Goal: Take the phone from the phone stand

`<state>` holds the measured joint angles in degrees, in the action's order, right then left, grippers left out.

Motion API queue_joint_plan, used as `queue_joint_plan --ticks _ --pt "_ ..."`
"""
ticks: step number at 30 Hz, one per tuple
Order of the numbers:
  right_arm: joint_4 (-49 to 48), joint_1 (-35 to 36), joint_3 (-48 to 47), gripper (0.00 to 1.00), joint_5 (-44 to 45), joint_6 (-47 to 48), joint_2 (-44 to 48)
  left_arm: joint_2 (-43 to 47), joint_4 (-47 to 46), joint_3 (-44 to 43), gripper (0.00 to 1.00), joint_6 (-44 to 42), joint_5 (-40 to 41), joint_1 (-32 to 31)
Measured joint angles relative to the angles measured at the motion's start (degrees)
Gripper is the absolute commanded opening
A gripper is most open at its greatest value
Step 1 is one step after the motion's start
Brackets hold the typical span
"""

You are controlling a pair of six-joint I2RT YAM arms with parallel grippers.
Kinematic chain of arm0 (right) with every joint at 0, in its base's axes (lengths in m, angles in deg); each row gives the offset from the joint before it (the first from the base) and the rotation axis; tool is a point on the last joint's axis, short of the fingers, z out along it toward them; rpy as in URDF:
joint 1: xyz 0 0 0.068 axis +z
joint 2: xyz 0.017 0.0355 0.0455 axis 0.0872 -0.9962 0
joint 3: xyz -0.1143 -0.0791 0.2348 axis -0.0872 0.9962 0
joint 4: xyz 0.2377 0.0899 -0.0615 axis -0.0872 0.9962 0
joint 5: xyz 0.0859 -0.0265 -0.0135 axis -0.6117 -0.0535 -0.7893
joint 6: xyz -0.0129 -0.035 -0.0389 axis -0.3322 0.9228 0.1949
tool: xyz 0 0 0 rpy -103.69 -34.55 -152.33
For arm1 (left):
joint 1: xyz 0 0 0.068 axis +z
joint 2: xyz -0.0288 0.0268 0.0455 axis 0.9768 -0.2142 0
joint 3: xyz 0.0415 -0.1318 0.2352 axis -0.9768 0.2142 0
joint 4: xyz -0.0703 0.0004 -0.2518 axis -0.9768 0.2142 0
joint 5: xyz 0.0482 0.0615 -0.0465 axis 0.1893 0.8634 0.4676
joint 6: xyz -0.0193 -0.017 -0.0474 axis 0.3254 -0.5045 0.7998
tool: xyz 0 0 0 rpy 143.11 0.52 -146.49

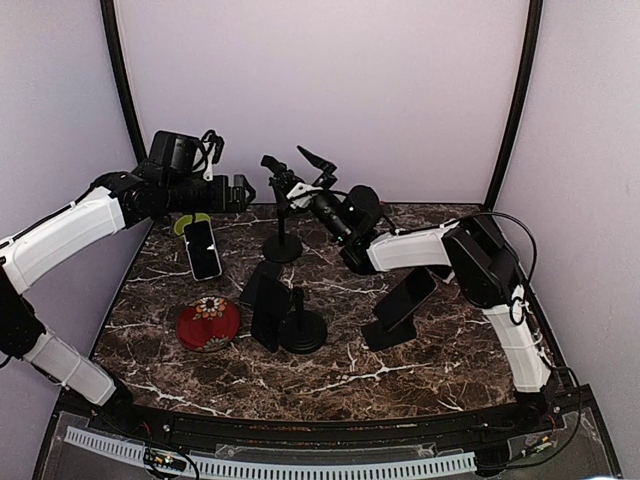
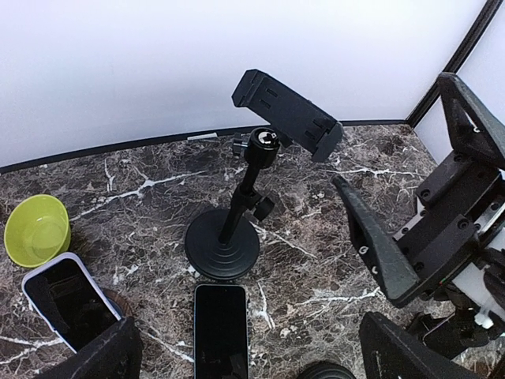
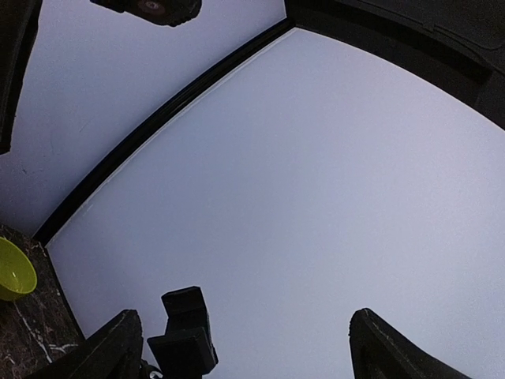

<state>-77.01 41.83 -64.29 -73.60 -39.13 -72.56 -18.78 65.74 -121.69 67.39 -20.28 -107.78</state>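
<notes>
Phone (image 2: 219, 328) flat by stand (image 2: 223, 245): left wrist shows, right wrist doesn't; left gripper (image 1: 243, 190), right gripper (image 1: 292, 163) spread.

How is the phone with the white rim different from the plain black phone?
The white-rimmed phone wears a pale case and leans on a small stand by the small green bowl. The plain black phone has no case and lies in front of the stand's round black base. Both are screen-up, screens dark.

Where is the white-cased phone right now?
In the top view the white-cased phone leans on a small stand left of centre on the table, just in front of the green bowl and behind the red plate.
</notes>
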Motion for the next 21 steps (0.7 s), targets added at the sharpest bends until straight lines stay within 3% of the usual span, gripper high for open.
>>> queue_joint_plan --ticks 11,16,21 --pt "-1.0 1.8 13.2 0.94 0.9 -2.2 17.0 4.1 -0.3 1.9 0.99 -0.7 0.5 0.0" --pt "6.7 2.2 16.5 0.99 4.6 -6.9 29.2 6.3 0.5 2.2 0.99 -1.5 -0.2 0.0" --pt "17.0 2.1 21.7 0.97 6.5 -15.2 43.5 12.4 0.9 5.7 0.99 -1.9 -3.1 0.0"
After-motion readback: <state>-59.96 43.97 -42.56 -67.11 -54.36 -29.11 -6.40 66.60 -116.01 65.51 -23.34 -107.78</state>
